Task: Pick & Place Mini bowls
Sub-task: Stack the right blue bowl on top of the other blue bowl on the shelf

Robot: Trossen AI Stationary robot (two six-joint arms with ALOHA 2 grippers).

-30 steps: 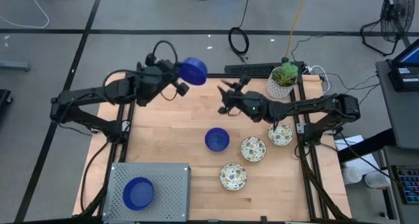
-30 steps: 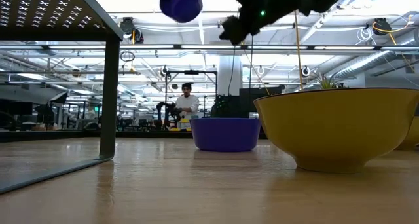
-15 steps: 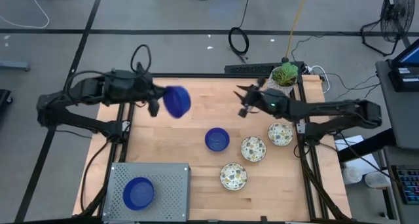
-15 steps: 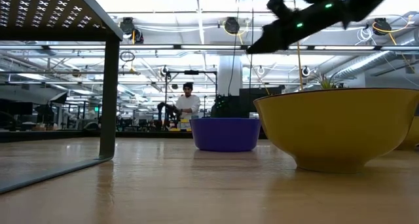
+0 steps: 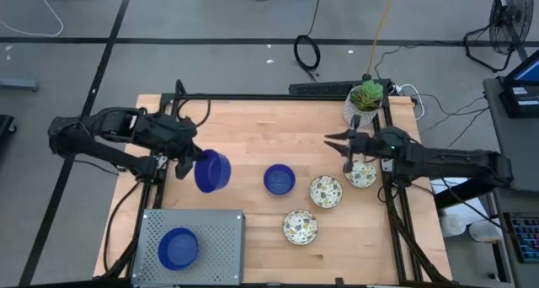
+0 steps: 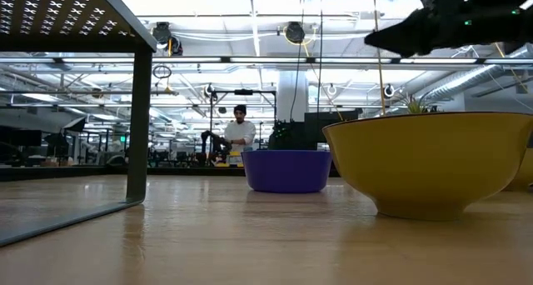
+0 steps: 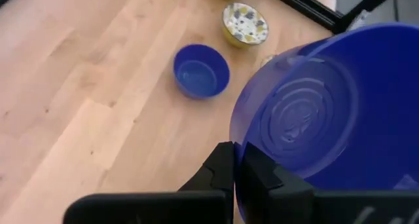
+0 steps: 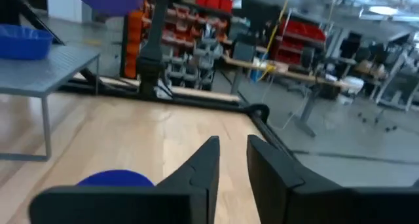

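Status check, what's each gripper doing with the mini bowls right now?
Left gripper shut on blue bowl, carried tilted above the table's left side. Right gripper open, empty, near the plant pot. Nothing blocking the perforated grey platform.

A: Table (image 5: 253,145)?
B: Pale wood planks, smooth, satin sheen in the low view.
A: Raised platform (image 5: 215,233), at seven o'clock?
B: Grey perforated sheet metal, matt.
A: Held blue bowl (image 7: 327,112)?
B: Glossy, plastic-looking; concentric rings moulded on its base.
A: Speckled bowls (image 5: 326,191)?
B: Cream glaze inside, smooth yellow outside.
A: Left gripper (image 7: 237,175)?
B: Matt black fingers.
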